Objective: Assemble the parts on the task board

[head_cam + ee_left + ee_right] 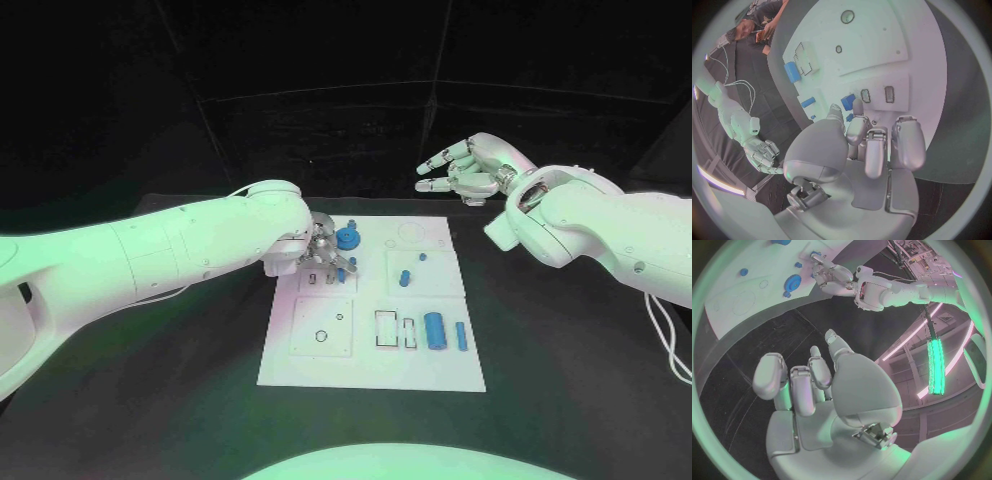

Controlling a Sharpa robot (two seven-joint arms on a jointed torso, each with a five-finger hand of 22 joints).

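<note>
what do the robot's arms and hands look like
Both arms are smooth, rounded white shells: the left arm and the right arm, which has thin white cables hanging under it. Each ends in a silver metal hand, left hand and right hand, with jointed, rounded fingers and a domed palm cover.

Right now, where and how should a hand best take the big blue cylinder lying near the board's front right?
Probably across its round sides at mid-length, coming from above. The big blue cylinder lies flat on the task board, with a thin blue bar close beside it, so the fingers should stay narrow.
</note>
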